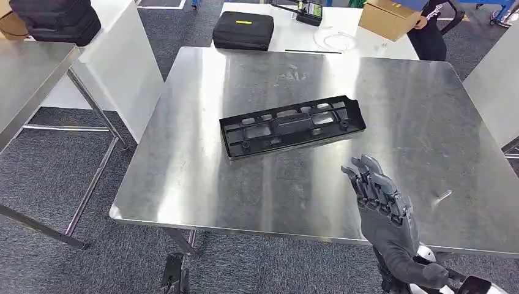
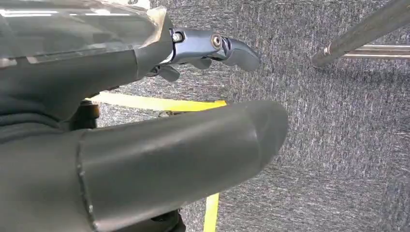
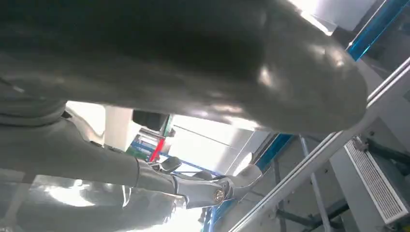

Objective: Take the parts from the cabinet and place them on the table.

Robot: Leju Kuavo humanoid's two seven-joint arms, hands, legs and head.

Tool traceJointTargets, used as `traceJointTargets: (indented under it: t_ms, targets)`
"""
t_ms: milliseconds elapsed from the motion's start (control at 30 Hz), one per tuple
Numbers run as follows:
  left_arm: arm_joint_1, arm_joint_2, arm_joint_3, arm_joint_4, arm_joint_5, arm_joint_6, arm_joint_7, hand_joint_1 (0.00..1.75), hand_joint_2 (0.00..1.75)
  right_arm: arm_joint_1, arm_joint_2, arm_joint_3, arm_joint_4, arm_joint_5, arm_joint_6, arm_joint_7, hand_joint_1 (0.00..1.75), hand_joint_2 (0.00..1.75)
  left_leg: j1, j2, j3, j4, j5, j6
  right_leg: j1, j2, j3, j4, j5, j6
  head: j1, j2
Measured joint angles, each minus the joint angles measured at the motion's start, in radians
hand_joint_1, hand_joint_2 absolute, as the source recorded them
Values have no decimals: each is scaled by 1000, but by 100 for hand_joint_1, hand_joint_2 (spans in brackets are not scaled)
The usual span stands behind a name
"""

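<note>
Bright overhead light, glare on steel table [image 1: 183,184]

person [image 1: 428,30] at far table cut off by top edge, black bag [image 1: 58,18] cropped at top, small shiny bit [image 1: 444,196] on table too small to tell, left hand [image 2: 145,145] mostly blocked by its own thumb
</note>
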Motion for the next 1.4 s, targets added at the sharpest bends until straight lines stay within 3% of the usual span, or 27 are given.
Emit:
traceJointTargets:
  t_ms: [167, 200, 233, 300, 333, 367, 400, 467, 500, 533, 567, 667, 700, 733, 800, 833, 867, 900, 933, 1000, 1033, 1133, 1200, 1267, 1333, 1367, 1400]
  targets:
    - [0, 0, -1, 0, 0, 0, 0, 0, 0, 3, 3, 0, -3, 2, 0, 0, 0, 0, 0, 0, 0, 0, 0, 0, 0, 0, 0, 0, 0, 0, 0, 0]
    - [-1, 0, -6, 0, -1, -23, 21, 0, 0, 7, 21, -3, -12, 27, 3, 0, 0, 0, 2, 1, 23, -31, 7, 23, 1, 1, 21, -31, 9, 16, -2, 0]
    - [-5, 0, -9, 0, -2, -38, 36, 0, 0, 8, 32, -10, -16, 40, 4, 0, 0, 0, 14, 6, 53, -69, 22, 24, 0, 1, -7, 37, -27, 11, 2, 0]
    - [-7, 0, -11, 0, -2, -43, 43, 0, 0, 19, 37, -16, -16, 44, 4, 0, 0, 0, 14, 6, 53, -68, 22, 24, -5, 1, -89, 191, -89, 8, 3, 0]
    - [-5, 0, -11, 0, 2, -34, 39, 0, 0, 29, 42, -18, -16, 52, 8, 0, 0, 0, 14, 6, 51, -67, 22, 23, -9, 1, -122, 252, -106, 13, 2, 0]
    - [-2, 0, -10, 0, 10, -19, 27, 0, 0, 38, 46, -18, -16, 57, 13, 0, 0, 0, 17, 7, 49, -65, 21, 20, -14, 1, -132, 266, -103, 21, 2, 0]
    - [2, -1, -10, 0, 13, -7, 15, 0, 0, 46, 52, -19, -16, 64, 16, 0, 0, 0, 23, 6, 48, -62, 20, 14, -21, 1, -116, 232, -83, 36, 2, 0]
    - [10, -4, -10, 0, 21, 4, 3, 0, 0, 52, 62, -19, -16, 71, 24, 0, 0, 0, 38, 6, 41, -42, 12, -6, -40, -1, -26, 57, -14, 74, 2, 0]
    - [11, -4, -10, 0, 22, 7, 1, 0, 0, 52, 67, -19, -16, 72, 26, 0, 0, 0, 36, 6, 33, -20, 3, -20, -51, -9, 9, -13, 3, 88, 3, 0]
    - [12, -3, -9, 0, 23, 9, 0, 0, 0, 54, 72, -19, -16, 73, 27, 0, 0, 0, 33, 5, 25, -7, -7, -32, -39, -7, 1, 2, 5, 73, 7, 0]
    - [13, -4, -9, 0, 23, 10, -2, 0, 0, 58, 75, -21, -21, 73, 27, 0, 0, 0, 33, 5, 26, -4, -11, -37, -40, -2, 2, 12, 5, 45, 3, 0]
    - [14, -3, -8, 0, 30, -1, 17, 0, 0, 59, 89, -23, -21, 93, 34, 0, 0, 0, 41, 7, 26, -4, -4, -46, -39, 0, -7, 22, 10, 20, 3, 0]
    - [14, -3, -8, 0, 30, -8, 26, 0, 0, 57, 95, -23, -21, 101, 35, 0, 0, 0, 42, 11, 21, 9, -22, -49, -40, 0, -7, 21, 13, 13, 3, 0]
    - [13, -3, -8, 0, 30, -13, 32, 0, 0, 55, 102, -23, -21, 109, 36, 0, 0, 0, 42, 16, 1, 60, -65, -52, -39, -1, -10, 21, 15, 8, 3, 0]
    - [13, -1, -8, 0, 31, -14, 37, 0, 0, 54, 113, -23, -20, 114, 36, 0, 0, 0, 41, 16, -67, 220, -152, -56, -32, -2, -17, 21, 18, 0, 3, 0]
    - [14, 0, -8, 0, 31, -15, 40, 0, 0, 53, 117, -23, -19, 114, 36, 0, 0, 0, 41, 16, -94, 286, -179, -55, -29, -3, -20, 22, 18, -1, 3, 0]
    - [14, 0, -8, 0, 33, -16, 40, 0, 0, 53, 120, -22, -18, 115, 36, 0, 0, 0, 41, 16, -104, 314, -182, -52, -26, -4, -23, 22, 20, -4, 3, 0]
    - [14, 0, -8, 0, 38, -15, 38, 0, 0, 53, 125, -22, -17, 119, 36, 0, 0, 0, 40, 16, -87, 291, -164, -46, -23, -4, -24, 22, 20, -4, 3, 0]
    - [15, 0, -7, 0, 43, -12, 29, 0, 0, 52, 131, -22, -16, 125, 36, 0, 0, 0, 39, 16, -46, 225, -130, -39, -20, -3, -23, 22, 20, -4, 3, 0]
    - [18, 0, -6, 0, 53, 3, -6, 0, 0, 48, 143, -15, -15, 138, 36, 0, 0, 0, 34, 16, 62, 45, -64, -18, -18, -3, -20, 22, 20, -4, 3, 0]
    - [18, 1, -6, 0, 58, 6, -20, 0, 0, 44, 153, -10, -15, 148, 32, 2, 0, 0, 27, 18, 77, 15, -80, -16, -13, -3, -21, 22, 21, -2, 5, 0]
    - [31, 2, -5, -1, 69, 6, -38, 0, 0, 23, 189, 20, -15, 180, 8, 22, 0, 0, 14, 18, 71, 13, -71, -14, -18, -6, -23, 16, 27, 8, 5, 0]
    - [36, 2, -5, -1, 72, 1, -38, 0, 0, 8, 206, 37, -15, 187, -8, 36, 0, 0, 26, 20, 78, -16, -50, 3, -14, -6, -30, 15, 25, 20, 5, 0]
    - [34, 2, -5, -1, 75, 3, -37, 0, 0, -1, 212, 51, -14, 190, -30, 43, 0, 0, 20, 21, 74, -20, -42, 13, -13, -5, -68, 102, -33, 7, 9, 0]
    - [36, 2, -5, -1, 84, 10, -31, 0, 0, -8, 216, 69, -10, 201, -63, 47, 0, 0, 16, 21, 67, -20, -38, 19, -11, -3, -143, 279, -105, 3, 9, 0]
    - [37, 4, -5, -1, 85, 11, -30, 0, 0, -11, 217, 77, -8, 204, -70, 48, 0, 0, 13, 21, 64, -19, -36, 20, -11, -3, -163, 329, -117, 7, 8, 0]
    - [37, 5, -5, -1, 87, 12, -29, 0, 0, -13, 220, 83, -6, 204, -73, 50, 0, 0, 12, 21, 63, -19, -35, 21, -11, -3, -159, 325, -111, 13, 8, 0]
